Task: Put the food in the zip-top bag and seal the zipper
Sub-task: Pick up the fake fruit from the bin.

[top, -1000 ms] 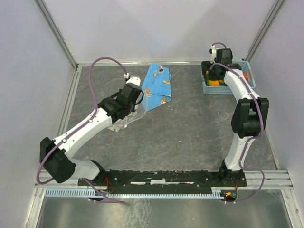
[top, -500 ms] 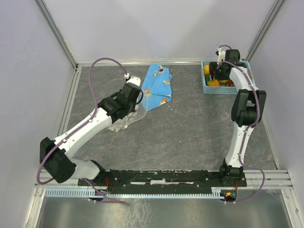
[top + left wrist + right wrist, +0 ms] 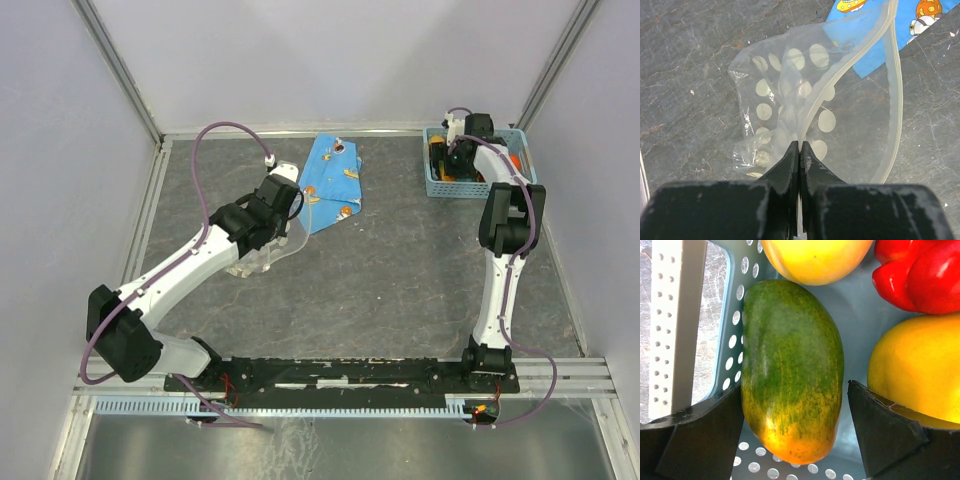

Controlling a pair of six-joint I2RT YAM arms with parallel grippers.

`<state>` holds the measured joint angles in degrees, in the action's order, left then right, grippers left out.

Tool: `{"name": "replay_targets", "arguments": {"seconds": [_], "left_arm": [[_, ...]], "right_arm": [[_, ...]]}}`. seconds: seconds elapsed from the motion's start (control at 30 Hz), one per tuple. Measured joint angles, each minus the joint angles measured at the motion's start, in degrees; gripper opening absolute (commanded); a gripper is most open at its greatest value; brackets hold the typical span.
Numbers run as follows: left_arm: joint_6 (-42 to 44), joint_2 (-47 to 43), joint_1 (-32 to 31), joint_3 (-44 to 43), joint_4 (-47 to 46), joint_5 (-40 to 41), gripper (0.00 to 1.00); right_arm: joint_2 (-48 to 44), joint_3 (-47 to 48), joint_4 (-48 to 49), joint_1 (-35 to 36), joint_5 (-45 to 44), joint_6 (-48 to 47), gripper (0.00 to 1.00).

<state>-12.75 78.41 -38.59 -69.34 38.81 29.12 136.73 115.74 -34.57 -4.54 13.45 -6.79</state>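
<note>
My left gripper is shut on the rim of the zip-top bag, a clear bag with white dots, and holds its mouth open. The whitish zipper curves along the mouth edge. In the top view the left gripper sits over the bag left of centre. My right gripper is open down in the light-blue basket. Its fingers stand either side of a green-and-yellow fruit. A gap shows at the right finger. In the top view the right gripper is in the basket.
A yellow fruit, a red one and an orange-yellow one lie close around the green fruit. A flat blue wrapper with orange prints lies just beyond the bag; its corner shows under the bag's mouth. Walls enclose the table.
My right gripper has come down into the basket and now sits at its left side, around the green fruit. The left arm and bag have barely moved.
</note>
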Motion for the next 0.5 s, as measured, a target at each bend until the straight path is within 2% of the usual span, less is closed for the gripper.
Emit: {"name": "replay_targets", "arguments": {"seconds": [0.1, 0.37, 0.5], "left_arm": [[0.0, 0.2, 0.0, 0.0, 0.0, -0.5, 0.03], [0.0, 0.7, 0.0, 0.0, 0.0, -0.9, 0.03], [0.0, 0.7, 0.2, 0.0, 0.0, -1.2, 0.03]], "right_arm": [[1.0, 1.1, -0.3, 0.0, 1.0, -0.7, 0.85], [1.1, 1.2, -0.6, -0.1, 2.2, -2.0, 0.6], [0.3, 0.2, -0.2, -0.1, 2.5, -2.0, 0.53]]}}
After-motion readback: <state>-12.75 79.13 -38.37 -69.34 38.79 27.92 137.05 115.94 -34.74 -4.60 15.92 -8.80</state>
